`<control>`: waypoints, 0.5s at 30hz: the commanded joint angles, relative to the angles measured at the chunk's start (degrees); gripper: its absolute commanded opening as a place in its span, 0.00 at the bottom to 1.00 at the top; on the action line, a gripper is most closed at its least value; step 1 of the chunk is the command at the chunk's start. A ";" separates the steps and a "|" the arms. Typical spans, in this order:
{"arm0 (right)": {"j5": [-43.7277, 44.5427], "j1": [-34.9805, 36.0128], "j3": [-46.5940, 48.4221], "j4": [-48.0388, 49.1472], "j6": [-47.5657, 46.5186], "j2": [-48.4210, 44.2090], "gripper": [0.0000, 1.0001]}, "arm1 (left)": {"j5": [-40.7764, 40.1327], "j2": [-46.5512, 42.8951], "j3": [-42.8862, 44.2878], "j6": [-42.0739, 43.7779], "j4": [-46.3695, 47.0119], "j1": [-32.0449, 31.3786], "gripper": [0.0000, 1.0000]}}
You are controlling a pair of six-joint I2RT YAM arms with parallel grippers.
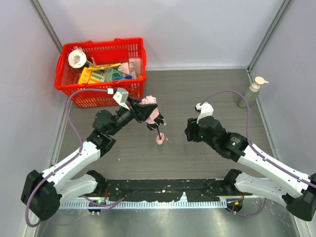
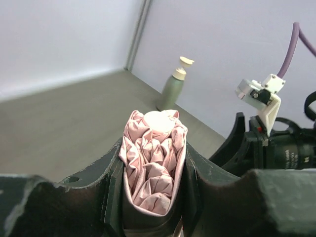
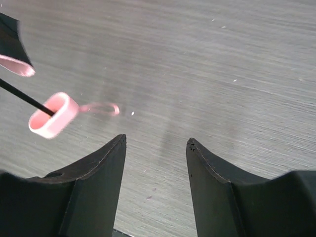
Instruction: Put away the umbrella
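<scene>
from above, the umbrella is seen over the middle of the table, lifted and tilted. its bunched pink fabric is pinched in the left gripper. the thin black shaft runs toward the near edge to the small pink handle, which hangs close to the tabletop; whether it touches cannot be told. the right gripper is set to the right of the handle, apart from it. a red basket filled with mixed goods is placed at the far left corner, and a pump bottle stands upright by the right wall.

at the left wrist, the folded fabric of the umbrella is shown squeezed between the two black fingers, pressed on from either side, with a rounded pale cap pointing up out of the grip. the pump bottle is seen beyond it near the wall, and the right arm at the right edge.

at the right wrist, the right gripper is shown spread, with only bare tabletop between its fingers and nothing held. the handle is seen up and to the left of the fingers, clear of them, on the end of the shaft. the wrist strap is looped beside it, blurred.
</scene>
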 commanded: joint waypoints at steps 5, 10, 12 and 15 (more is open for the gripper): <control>7.14 -1.29 -0.32 0.16 1.61 -5.33 0.57 | -11.53 -0.27 -4.36 25.42 -0.73 -9.51 0.00; 6.09 -1.38 -3.04 0.78 2.75 -6.47 0.57 | -29.97 7.53 -17.73 28.32 15.96 -23.82 0.00; 5.73 -1.38 -4.01 1.39 2.92 -6.57 0.57 | -35.16 13.42 -22.99 25.89 24.13 -27.70 0.00; 4.77 -1.47 -4.80 2.27 2.93 -6.30 0.57 | -39.56 20.99 -27.59 22.26 37.59 -30.26 0.00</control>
